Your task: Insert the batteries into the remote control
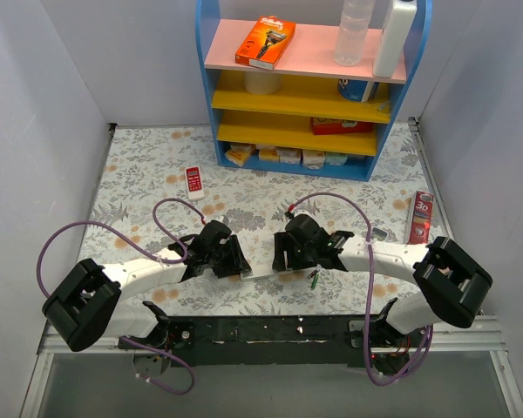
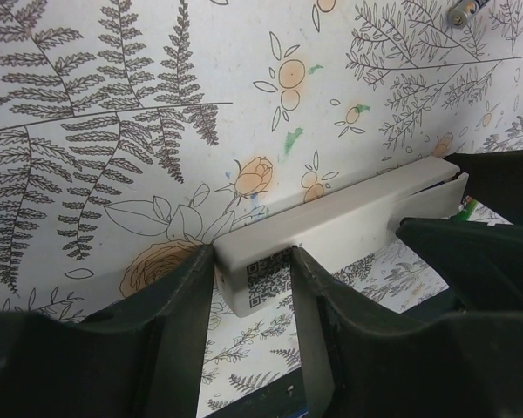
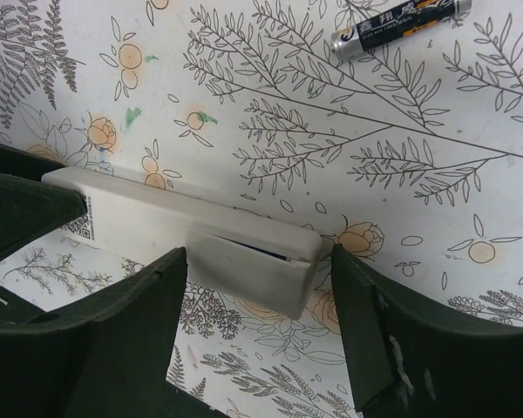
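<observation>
**Batteries Still Out as Grippers Work on Remote's Cover**

The remote control [image 2: 349, 218] lies back-up on the bench [image 1: 157, 174], at 6 o'clock in the top view. The left gripper [image 2: 251, 254] presses on both sides of its QR-code end. The right gripper [image 3: 257, 254], fingers apart, straddles the battery cover [image 3: 253, 270], which looks ajar. From above, a green battery [image 1: 315, 279] lies loose at the remote's 4 o'clock. A dark battery [image 3: 399, 26] lies farther off. None appears loaded, so opening and loading remain.

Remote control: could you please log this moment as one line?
left claw grips remote control | right claw open at cover end | battery loose
</observation>
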